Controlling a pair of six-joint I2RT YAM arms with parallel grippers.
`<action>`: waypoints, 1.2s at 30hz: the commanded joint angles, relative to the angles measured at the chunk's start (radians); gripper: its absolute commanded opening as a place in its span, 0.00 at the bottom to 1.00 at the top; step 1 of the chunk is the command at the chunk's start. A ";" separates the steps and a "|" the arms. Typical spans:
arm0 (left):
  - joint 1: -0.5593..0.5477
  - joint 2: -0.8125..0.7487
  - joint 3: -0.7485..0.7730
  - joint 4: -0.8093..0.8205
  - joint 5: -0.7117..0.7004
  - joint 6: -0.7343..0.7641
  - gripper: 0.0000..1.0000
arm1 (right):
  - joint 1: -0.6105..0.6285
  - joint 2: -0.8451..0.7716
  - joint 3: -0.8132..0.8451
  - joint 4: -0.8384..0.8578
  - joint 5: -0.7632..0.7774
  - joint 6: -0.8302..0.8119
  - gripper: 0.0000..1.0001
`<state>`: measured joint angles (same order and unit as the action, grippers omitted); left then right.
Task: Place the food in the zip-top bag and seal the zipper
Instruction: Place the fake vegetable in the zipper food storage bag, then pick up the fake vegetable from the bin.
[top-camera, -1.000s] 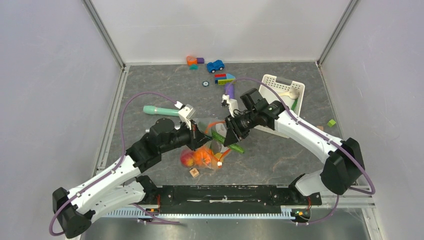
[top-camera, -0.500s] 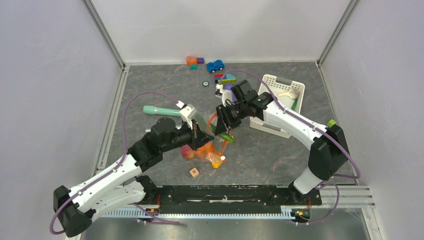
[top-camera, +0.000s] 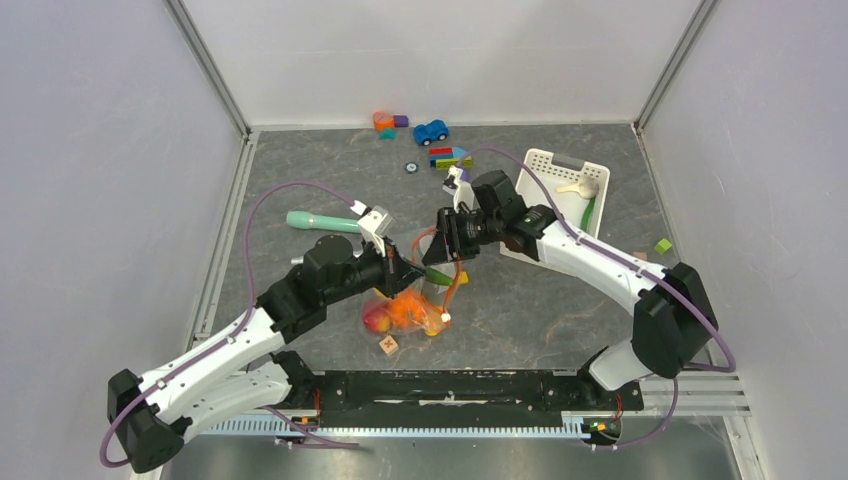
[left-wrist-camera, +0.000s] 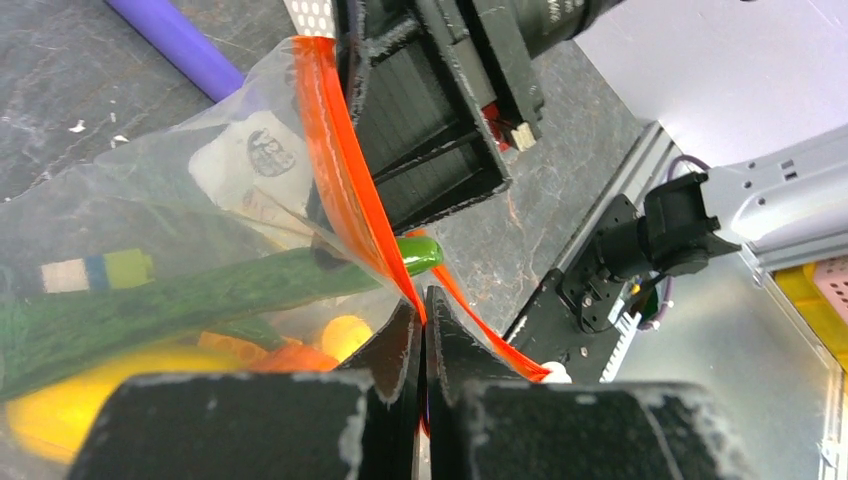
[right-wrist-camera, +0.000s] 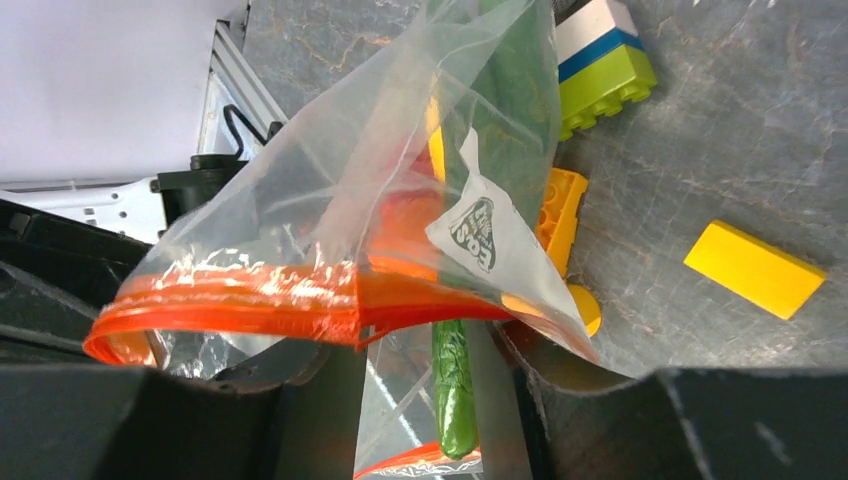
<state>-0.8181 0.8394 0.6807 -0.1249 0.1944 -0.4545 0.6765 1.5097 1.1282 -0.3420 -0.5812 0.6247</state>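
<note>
From above, you are seeing the zip-top bag (top-camera: 405, 300) hanging between the left pincer (top-camera: 402, 268) and the right pincer (top-camera: 438, 258), toward the middle of the surface's (top-camera: 300, 160) near edge, with the food (top-camera: 400, 313) bunching at its bottom. The left wrist view is showing you more: the left pincer is pinching the zipper (left-wrist-camera: 345, 170) tight, and a green cucumber (left-wrist-camera: 230, 290) is lying inside. In the right wrist view, the bag mouth is sitting between the right pincer's fingers. You cannot tell whether they are gripping it.
</note>
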 joint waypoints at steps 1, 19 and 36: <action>-0.005 -0.032 0.009 0.023 -0.125 -0.020 0.02 | 0.005 -0.084 0.001 0.059 0.063 -0.062 0.46; -0.006 -0.061 0.030 -0.098 -0.468 -0.079 0.02 | -0.081 -0.468 -0.127 -0.004 0.836 -0.412 0.98; -0.006 -0.038 0.031 -0.097 -0.455 -0.076 0.03 | -0.426 0.203 0.245 -0.051 1.248 -0.904 0.98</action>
<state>-0.8204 0.7948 0.6811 -0.2348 -0.2535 -0.5083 0.3073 1.6188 1.2728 -0.3836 0.5781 -0.1272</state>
